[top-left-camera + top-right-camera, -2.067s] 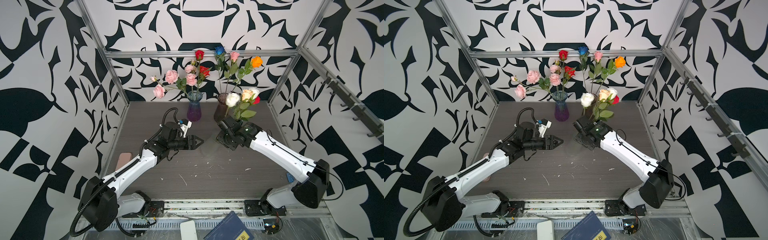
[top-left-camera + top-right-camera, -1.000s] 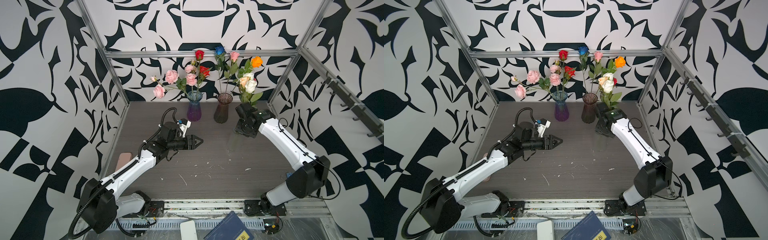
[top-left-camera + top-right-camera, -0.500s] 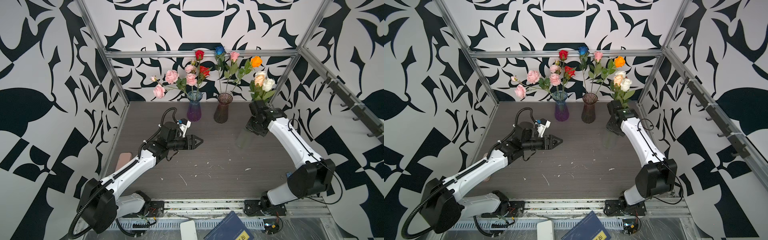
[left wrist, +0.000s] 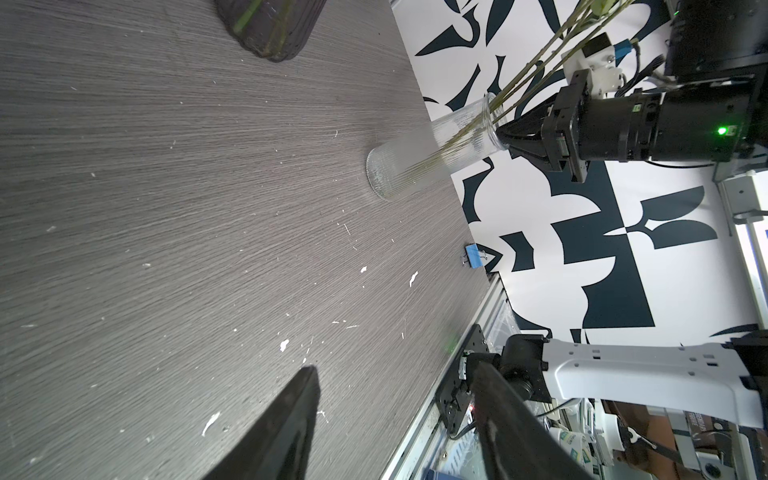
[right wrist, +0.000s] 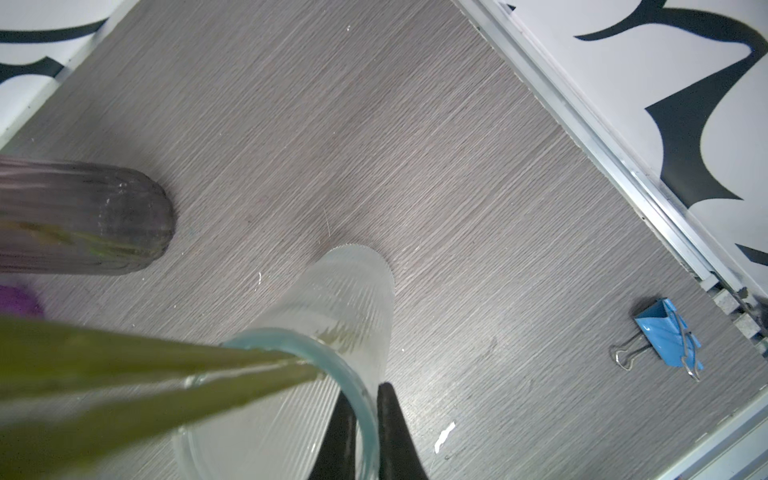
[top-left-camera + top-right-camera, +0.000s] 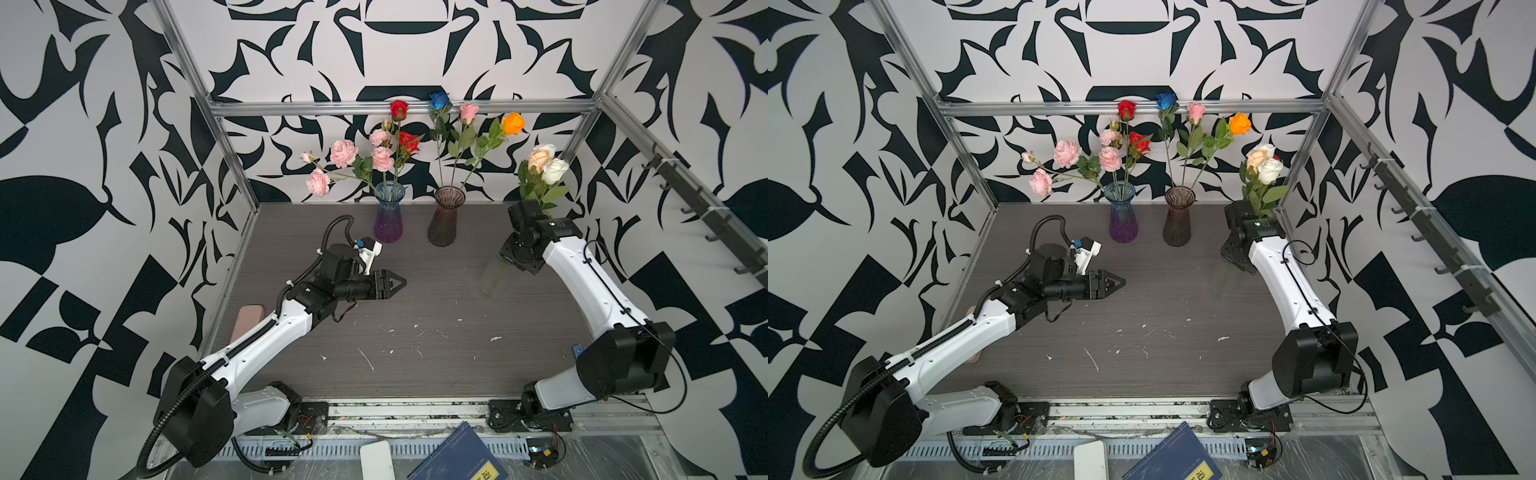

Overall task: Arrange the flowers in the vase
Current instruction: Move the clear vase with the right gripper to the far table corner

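The cream and white roses (image 6: 546, 164), artificial blooms on long green stems, stand in the clear ribbed vase (image 6: 494, 274) at 2 o'clock on the tabletop (image 6: 415, 353). Two seconds earlier we saw this vase just beside the brown vase (image 6: 445, 220); now it is well apart, toward 3 o'clock. The right jaws pinch its rim. The left jaws stay open, unmoved. At 12 o'clock, the purple vase (image 6: 388, 216) holds the pink spray (image 6: 345, 153) and red roses (image 6: 399, 109). The brown vase holds the blue rose (image 6: 439, 99), pink rose (image 6: 468, 111) and orange rose (image 6: 513, 123).
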